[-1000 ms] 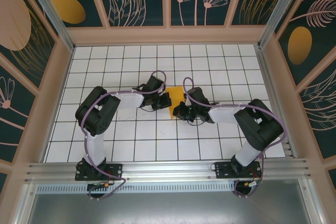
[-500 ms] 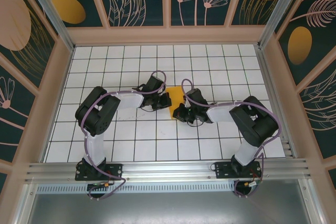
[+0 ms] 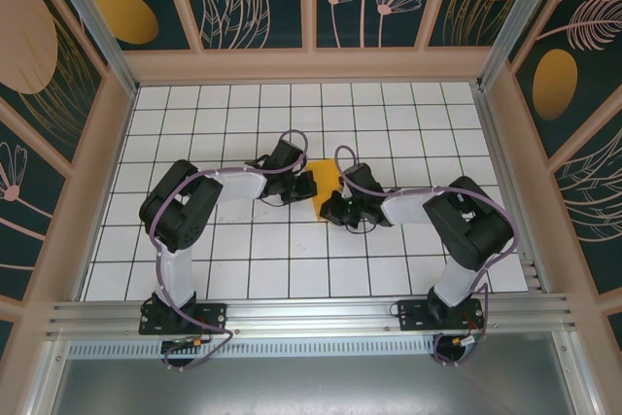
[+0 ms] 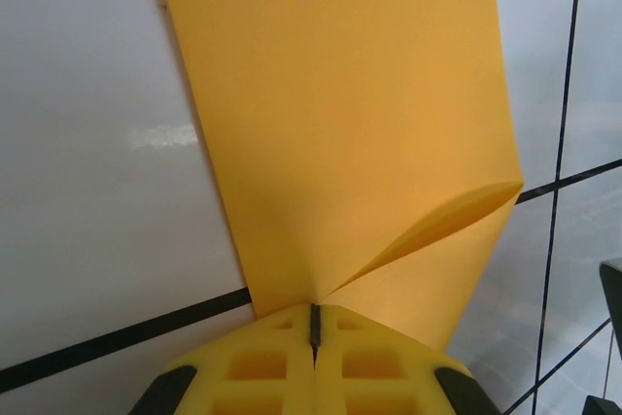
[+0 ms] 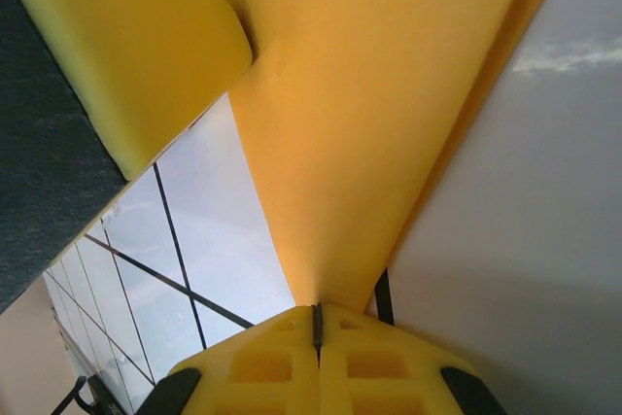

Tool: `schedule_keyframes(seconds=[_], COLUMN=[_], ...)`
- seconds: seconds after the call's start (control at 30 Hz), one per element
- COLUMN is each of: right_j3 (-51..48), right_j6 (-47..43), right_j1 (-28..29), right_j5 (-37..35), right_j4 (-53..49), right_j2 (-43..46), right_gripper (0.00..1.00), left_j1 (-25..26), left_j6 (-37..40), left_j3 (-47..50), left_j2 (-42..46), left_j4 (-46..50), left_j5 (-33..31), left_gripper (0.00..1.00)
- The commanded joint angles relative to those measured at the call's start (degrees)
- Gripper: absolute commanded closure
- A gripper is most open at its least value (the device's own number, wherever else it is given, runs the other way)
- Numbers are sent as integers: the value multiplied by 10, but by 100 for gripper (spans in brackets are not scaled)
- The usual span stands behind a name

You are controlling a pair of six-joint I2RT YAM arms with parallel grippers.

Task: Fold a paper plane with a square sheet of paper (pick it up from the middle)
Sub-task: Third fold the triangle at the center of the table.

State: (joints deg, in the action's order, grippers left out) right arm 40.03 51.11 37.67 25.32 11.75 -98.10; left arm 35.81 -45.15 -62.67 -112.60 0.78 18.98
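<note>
The right arm [image 3: 468, 225] has swung its elbow inward. At mid-table [image 3: 389, 123], left gripper [image 3: 302, 188] and right gripper [image 3: 331, 207] each pinch the square sheet of paper [image 3: 326, 180]; tensioning it evenly should keep the crease straight.

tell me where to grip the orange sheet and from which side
Probably by its thin edges, low from either side: the sheet lies nearly flat with a flap lifted, so only an edge fits between fingers. The left gripper and right gripper each pinch one.

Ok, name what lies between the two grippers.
The thin orange-yellow sheet of paper spans it in the top view; left gripper and right gripper each pinch an edge.
</note>
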Motion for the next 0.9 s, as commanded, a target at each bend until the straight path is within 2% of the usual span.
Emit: schedule_keyframes(seconds=[0.0,0.2,0.33,0.87], right_j3=[13,9,11,27], right_j6=[-9,-1,2,0], right_j1=[4,4,4,4], right_j5=[-12,-15,-15,-13], right_j4=[-21,-20,-17,-21], right_j2=[-2,-3,-4,-9], right_gripper=[100,100,100,100], left_j1=[-10,-10,-10,-9], left_j6=[22,22,14,1], left_j3=[0,4,31,66], left_j2=[-11,37,56,73], left_j4=[71,16,-24,-96], left_j5=[-67,-12,15,64], left_gripper=[96,84,80,81])
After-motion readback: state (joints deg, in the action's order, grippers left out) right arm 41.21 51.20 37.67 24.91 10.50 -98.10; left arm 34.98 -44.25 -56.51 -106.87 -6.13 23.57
